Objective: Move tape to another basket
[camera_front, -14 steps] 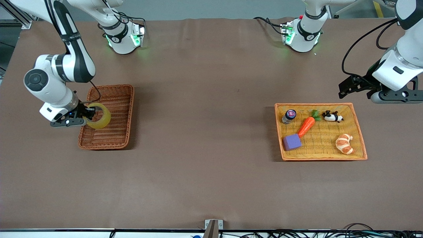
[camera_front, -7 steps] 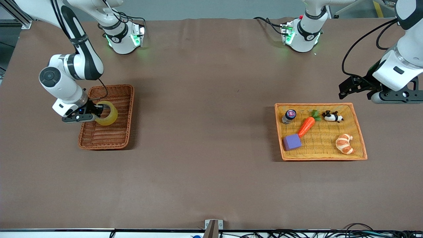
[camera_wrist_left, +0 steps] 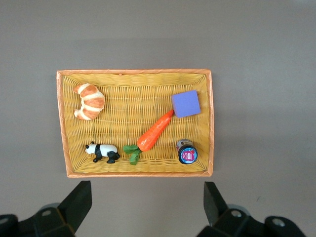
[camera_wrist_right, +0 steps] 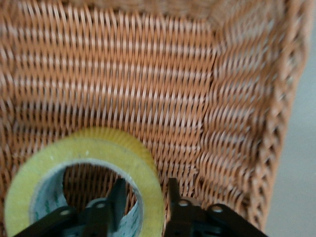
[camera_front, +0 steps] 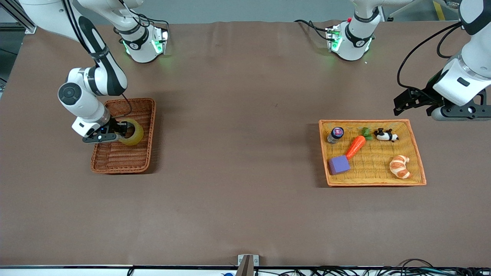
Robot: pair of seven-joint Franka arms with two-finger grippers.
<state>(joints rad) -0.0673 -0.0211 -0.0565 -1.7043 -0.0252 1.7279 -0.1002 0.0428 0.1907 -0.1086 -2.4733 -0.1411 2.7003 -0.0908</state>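
The tape (camera_front: 133, 132), a yellowish translucent ring, sits inside the reddish-brown wicker basket (camera_front: 152, 115) at the right arm's end of the table. My right gripper (camera_front: 123, 128) reaches down into the basket. In the right wrist view its fingers straddle the tape's (camera_wrist_right: 84, 143) wall, one inside the hole and one outside, and wicker shows between the inner finger and the wall. The right gripper (camera_wrist_right: 146, 183) is therefore open. My left gripper (camera_front: 407, 102) waits wide open and empty above the table beside the yellow tray; the left wrist view shows bare table between its fingers (camera_wrist_left: 81, 197).
The yellow-orange wicker tray (camera_front: 368, 184) at the left arm's end holds a croissant (camera_front: 399, 166), a carrot (camera_front: 355, 146), a purple block (camera_front: 338, 165), a panda figure (camera_front: 385, 135) and a small jar (camera_front: 336, 134). Brown table stretches between the two containers.
My right arm carried the tape from the basket's outer edge inward over its floor and lower. Its fingers, shut on the tape before, have parted from the tape's wall. The left arm has not moved.
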